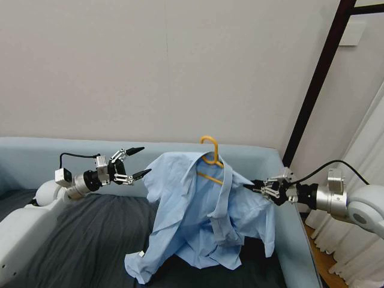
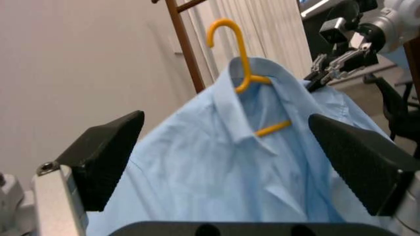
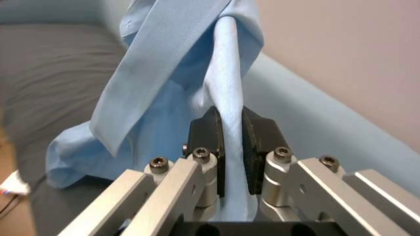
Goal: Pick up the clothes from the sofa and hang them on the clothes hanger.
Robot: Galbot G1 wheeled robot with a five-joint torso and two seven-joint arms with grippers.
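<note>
The shirt hangs on a yellow hanger above the sofa. The right gripper pinches its shoulder cloth. The left gripper, fingers spread, sits just beside the other shoulder.

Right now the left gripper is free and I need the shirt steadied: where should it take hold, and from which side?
Probably the shirt's shoulder edge facing the open left gripper, approached level from the robot's left. That shoulder juts out over the yellow hanger, while the right gripper pinches the opposite side.
</note>
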